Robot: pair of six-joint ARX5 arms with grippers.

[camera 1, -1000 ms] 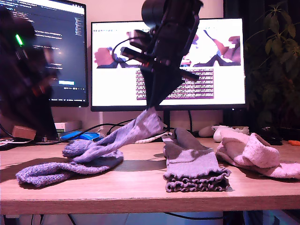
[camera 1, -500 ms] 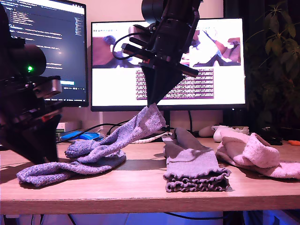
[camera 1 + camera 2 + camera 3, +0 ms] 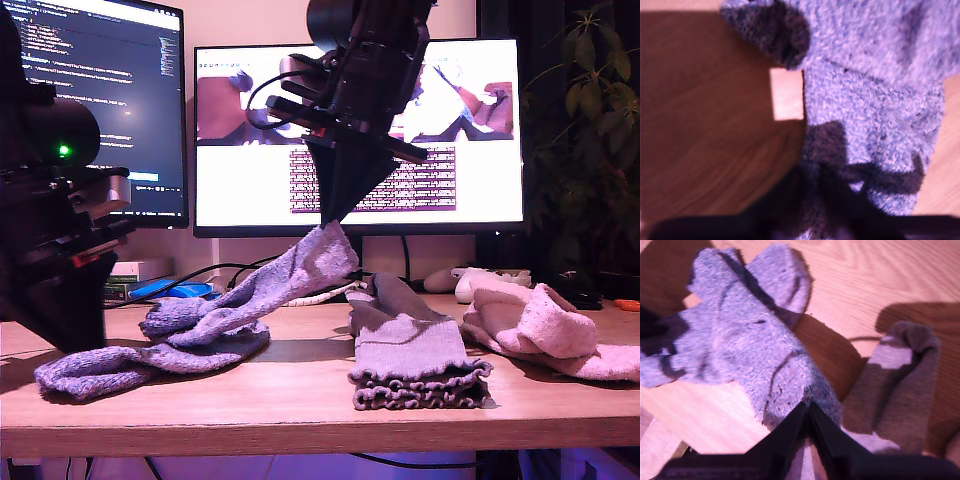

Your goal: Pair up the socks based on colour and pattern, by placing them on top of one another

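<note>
The lifted blue-purple sock (image 3: pixel 290 275) hangs by one end from my second tool (image 3: pixel 334 222), whose jaws are clamped on it, while its other end trails over the matching sock (image 3: pixel 95 368) lying flat on the surface (image 3: pixel 300 400) toward the exterior view's left. To finish well, I'd say it should be carried further over its partner and lowered slowly so the length lies along it, not bunched across. My first tool (image 3: pixel 822 172) hovers low over the knit with its jaws looking closed, gripping nothing I can make out. The grey pair (image 3: pixel 410 355) and pink socks (image 3: pixel 540 325) sit stacked at the exterior view's right.
</note>
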